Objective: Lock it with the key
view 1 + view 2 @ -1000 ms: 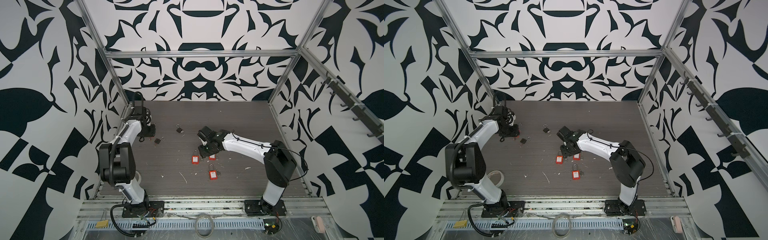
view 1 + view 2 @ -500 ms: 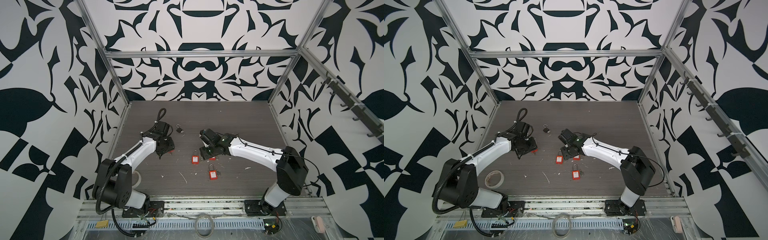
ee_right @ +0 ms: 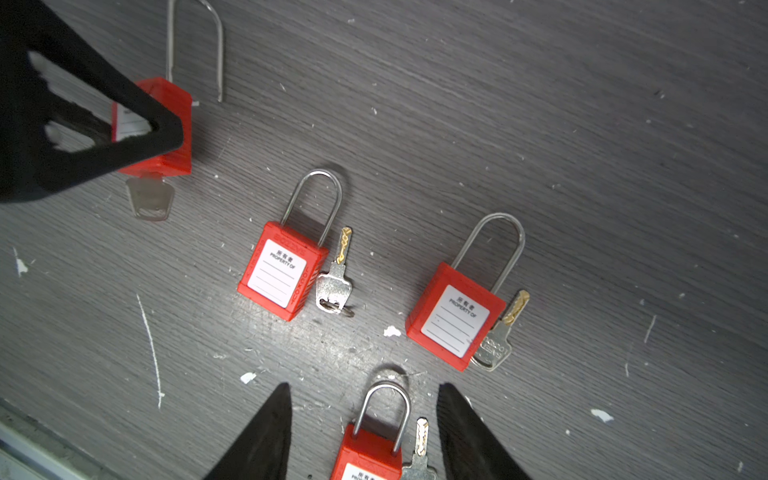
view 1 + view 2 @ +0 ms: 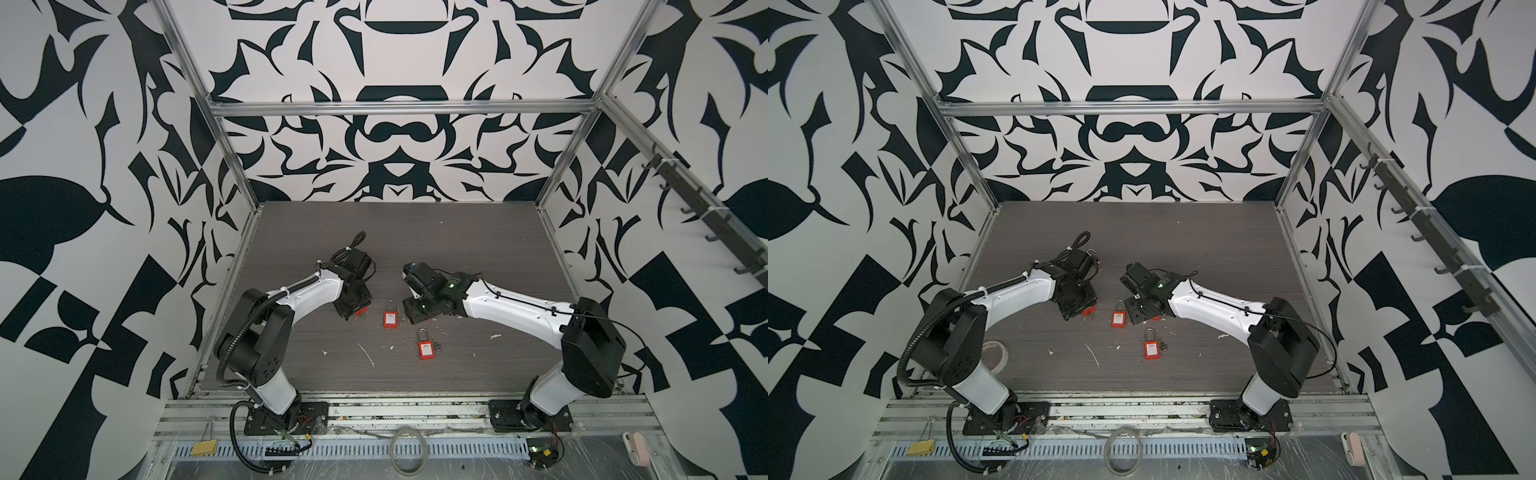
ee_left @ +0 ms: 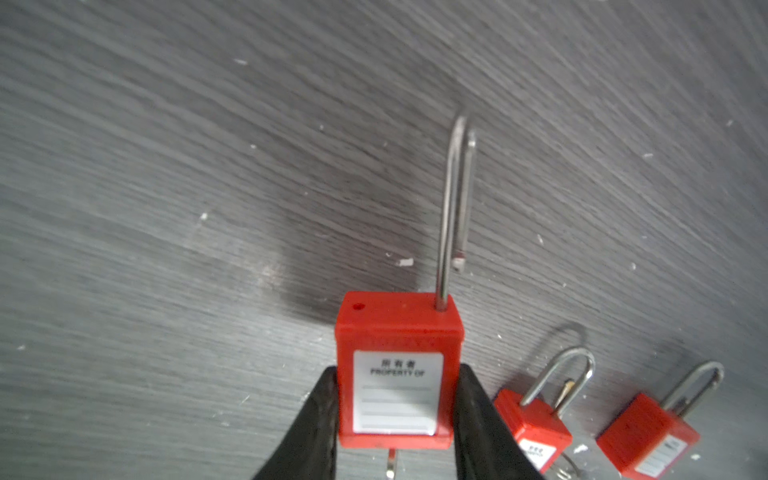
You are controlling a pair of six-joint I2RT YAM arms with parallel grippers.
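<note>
Our left gripper (image 5: 395, 368) has its fingers (image 5: 320, 415) clamped on the two sides of a red padlock (image 5: 397, 328). Its shackle (image 5: 451, 208) stands swung open, one leg out of the body. An inserted key (image 3: 149, 199) juts from the underside, plain from the right wrist and only a sliver from the left wrist. In both top views the left wrist covers this padlock but for a red corner, near the middle of the tabletop (image 4: 457, 241), slightly toward its left edge. We cannot tell whether it touches the surface.

Our right gripper (image 3: 362, 386) has its fingers apart, gripping nothing, straddling a second padlock (image 3: 370, 455) and second key (image 3: 419, 446), which show plainly in both top views. Just beyond lie a third padlock (image 3: 282, 270) with a third key (image 3: 334, 282) and a fourth padlock (image 3: 453, 320) with a fourth key (image 3: 498, 336), shackles shut.

In a top view a tape roll (image 4: 995, 353) shows by the left edge, toward the front, partly behind the left arm.
</note>
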